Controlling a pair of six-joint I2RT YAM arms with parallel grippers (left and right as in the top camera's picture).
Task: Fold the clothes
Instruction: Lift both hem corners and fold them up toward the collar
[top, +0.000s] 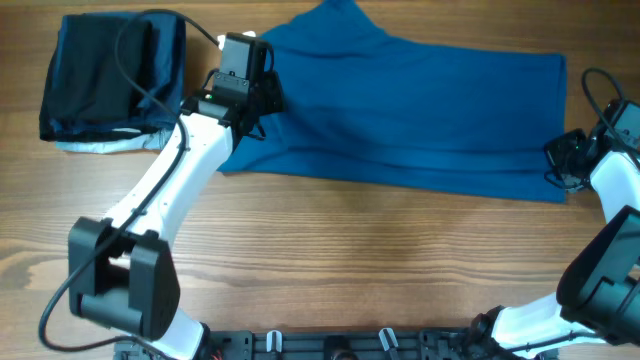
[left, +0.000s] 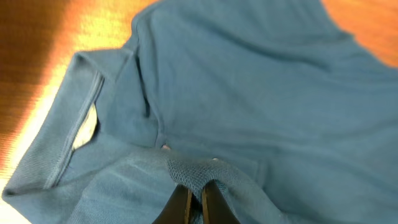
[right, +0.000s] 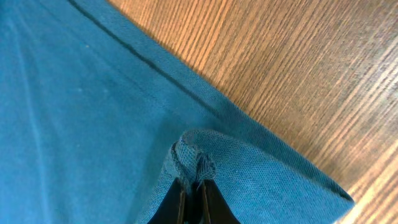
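Currently the polo shirt (top: 400, 110) is lying flat across the surface (top: 350, 250), left tool (left: 194, 198) pinching fabric beside the collar (left: 62, 143) and right tool (right: 191, 198) pinching the hem edge (right: 249, 118), so a fold is starting, next probably needing both ends lifting together.

left tool (left: 194, 188), right tool (right: 191, 186) both clamped

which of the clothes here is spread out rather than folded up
The blue polo shirt, lying spread out wide; the dark garments beside the left arm are folded in a pile.
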